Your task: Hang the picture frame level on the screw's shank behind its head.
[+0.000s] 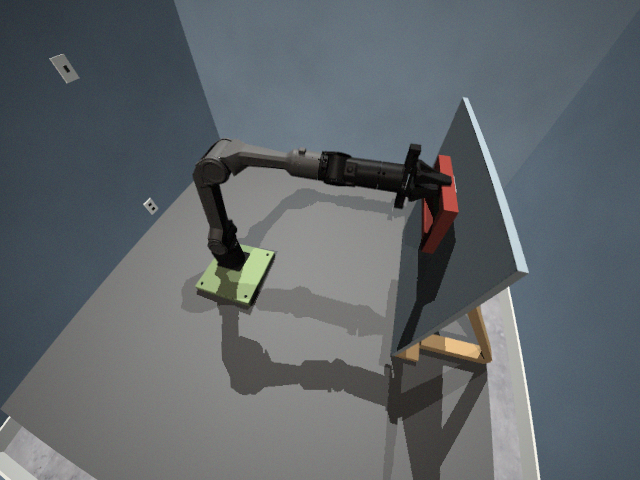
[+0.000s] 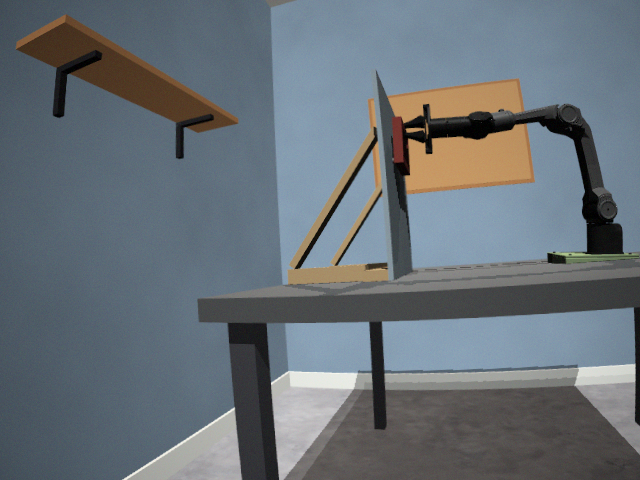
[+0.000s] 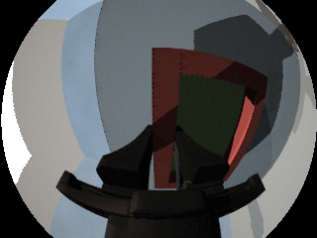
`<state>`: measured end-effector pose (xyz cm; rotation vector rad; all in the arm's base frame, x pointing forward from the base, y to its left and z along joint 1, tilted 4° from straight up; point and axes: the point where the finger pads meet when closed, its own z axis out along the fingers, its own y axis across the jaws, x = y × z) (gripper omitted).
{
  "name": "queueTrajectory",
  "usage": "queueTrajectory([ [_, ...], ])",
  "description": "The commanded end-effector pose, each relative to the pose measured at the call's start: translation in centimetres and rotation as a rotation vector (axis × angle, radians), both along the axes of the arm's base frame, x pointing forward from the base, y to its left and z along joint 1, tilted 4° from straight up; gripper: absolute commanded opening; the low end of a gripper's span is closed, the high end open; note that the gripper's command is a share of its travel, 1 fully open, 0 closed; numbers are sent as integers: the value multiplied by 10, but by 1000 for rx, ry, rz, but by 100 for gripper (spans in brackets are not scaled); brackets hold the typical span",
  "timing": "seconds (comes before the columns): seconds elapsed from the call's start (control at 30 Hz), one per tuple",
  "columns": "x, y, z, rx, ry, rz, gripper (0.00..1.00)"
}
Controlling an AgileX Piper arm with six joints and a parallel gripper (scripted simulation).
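Note:
A red picture frame (image 1: 440, 203) with a dark green inner panel (image 3: 210, 114) sits against the upright grey wall panel (image 1: 465, 222), high on its face. My gripper (image 1: 445, 179) reaches out level from the arm and is shut on the frame's top rail. In the side view the frame (image 2: 399, 144) lies close against the panel with the gripper (image 2: 409, 129) on it. In the wrist view the fingers clamp the frame's top rail and the frame looks tilted. The screw is hidden behind the frame.
The wall panel stands on a wooden brace (image 1: 448, 347) at the table's right edge. The arm's green base plate (image 1: 236, 275) sits toward the table's left edge. A wooden shelf (image 2: 121, 74) and an orange board are on the room walls.

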<state>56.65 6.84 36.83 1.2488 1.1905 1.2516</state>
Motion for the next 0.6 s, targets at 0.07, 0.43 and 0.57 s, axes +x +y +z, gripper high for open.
queueTrajectory([
  [0.07,-1,0,3,0,-9,-2,0],
  [0.43,-1,0,0,-1,-9,-2,0],
  [0.57,-1,0,0,-1,-9,-2,0],
])
